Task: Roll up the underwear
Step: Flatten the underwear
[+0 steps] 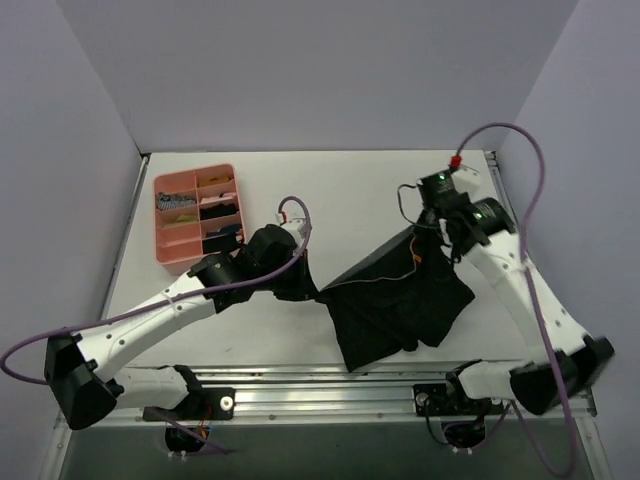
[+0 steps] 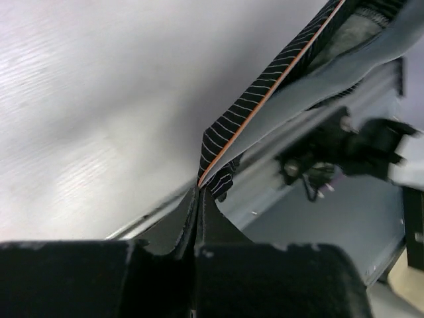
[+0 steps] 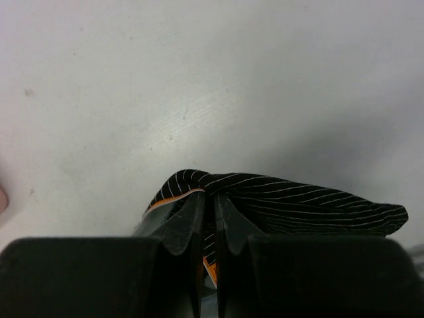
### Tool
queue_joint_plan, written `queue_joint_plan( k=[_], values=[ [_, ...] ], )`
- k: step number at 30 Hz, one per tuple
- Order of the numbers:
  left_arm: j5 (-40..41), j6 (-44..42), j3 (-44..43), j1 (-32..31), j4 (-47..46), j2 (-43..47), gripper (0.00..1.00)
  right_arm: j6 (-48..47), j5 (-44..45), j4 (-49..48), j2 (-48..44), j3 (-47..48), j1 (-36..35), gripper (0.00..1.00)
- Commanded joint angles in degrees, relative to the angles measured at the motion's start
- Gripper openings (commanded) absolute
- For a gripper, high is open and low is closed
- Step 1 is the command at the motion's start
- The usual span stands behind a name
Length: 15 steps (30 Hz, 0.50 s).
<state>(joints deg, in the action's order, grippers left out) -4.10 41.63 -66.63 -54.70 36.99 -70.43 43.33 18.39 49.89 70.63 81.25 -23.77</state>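
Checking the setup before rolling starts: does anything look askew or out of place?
The underwear is not lying flat: both arms' jaws pinch its edges, stretching it slantwise, its lower edge reaching the near rail.

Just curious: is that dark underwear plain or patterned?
The underwear: black with thin white pinstripes, clearest in right wrist view.

Tray (image 1: pixel 185 264) rear left; underwear (image 1: pixel 400 300) nearer, to its right.
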Motion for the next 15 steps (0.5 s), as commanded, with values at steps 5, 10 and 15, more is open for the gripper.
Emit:
queue_joint_plan(
  k=[5, 10, 15],
  values=[
    [-11.9, -0.8, 11.6, 13.0, -16.5, -11.3, 0.02, -9.7, -12.0, -21.5, 28.0, -0.4, 0.1, 0.0],
    [-10.3, -2.1, 10.5, 14.9, -14.3, -23.0, 0.02, -15.6, -21.2, -25.0, 47.7, 12.8, 0.4, 0.07],
    [-5.0, -1.6, 7.1, 17.2, -5.7, -22.7, 0.27, -20.7, -21.6, -15.7, 52.9, 31.1, 1.7, 0.45]
  ],
)
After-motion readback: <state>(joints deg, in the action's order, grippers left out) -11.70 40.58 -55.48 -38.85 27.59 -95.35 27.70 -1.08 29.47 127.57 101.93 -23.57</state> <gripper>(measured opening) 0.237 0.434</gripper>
